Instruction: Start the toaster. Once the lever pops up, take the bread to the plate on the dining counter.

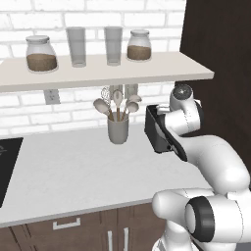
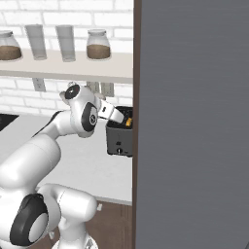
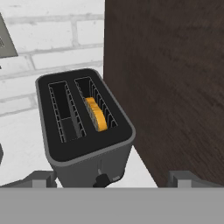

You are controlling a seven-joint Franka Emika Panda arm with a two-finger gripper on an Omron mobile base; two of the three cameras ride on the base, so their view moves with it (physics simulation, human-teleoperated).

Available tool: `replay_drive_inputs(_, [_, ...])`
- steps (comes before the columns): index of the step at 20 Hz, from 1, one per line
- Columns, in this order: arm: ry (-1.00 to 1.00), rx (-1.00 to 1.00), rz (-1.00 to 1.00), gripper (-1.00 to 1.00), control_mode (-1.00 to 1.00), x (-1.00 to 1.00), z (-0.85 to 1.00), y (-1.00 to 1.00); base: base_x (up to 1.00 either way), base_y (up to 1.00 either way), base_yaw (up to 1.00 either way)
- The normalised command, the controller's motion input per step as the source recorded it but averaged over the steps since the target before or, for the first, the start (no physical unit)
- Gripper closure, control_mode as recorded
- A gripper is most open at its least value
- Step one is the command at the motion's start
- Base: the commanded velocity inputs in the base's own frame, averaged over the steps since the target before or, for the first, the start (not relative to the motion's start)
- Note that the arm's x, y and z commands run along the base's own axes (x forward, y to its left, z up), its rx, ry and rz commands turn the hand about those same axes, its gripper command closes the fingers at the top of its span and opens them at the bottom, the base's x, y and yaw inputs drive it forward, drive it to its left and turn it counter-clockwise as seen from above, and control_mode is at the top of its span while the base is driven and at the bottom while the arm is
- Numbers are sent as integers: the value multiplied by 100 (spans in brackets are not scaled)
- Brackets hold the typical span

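The dark grey toaster (image 3: 85,131) stands on the counter against a dark wooden wall. A yellow-orange slice of bread (image 3: 96,114) sits low in its right slot, and the left slot is empty. A small dark lever knob (image 3: 102,180) shows low on the near face. My gripper (image 3: 112,180) hovers just above and in front of the toaster, open, with one fingertip (image 3: 43,178) on each side of the near face. In the base views the toaster (image 1: 153,128) (image 2: 119,138) is partly behind my forearm, with the bread (image 2: 129,122) peeking out of the top.
A grey utensil cup (image 1: 118,130) with spoons and a whisk stands left of the toaster. Above it, a shelf (image 1: 98,73) carries jars and glasses. A black cooktop (image 1: 7,166) lies at the far left. A tall grey panel (image 2: 194,121) closes off the right side.
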Motion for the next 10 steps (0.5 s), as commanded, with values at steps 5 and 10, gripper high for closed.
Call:
replay_drive_inputs(5, [0, 0, 0, -100, -100, 0, 0, 0, 0, 0, 0])
replay_drive_inputs(10, [0, 0, 0, -100, -100, 0, 0, 0, 0, 0, 0])
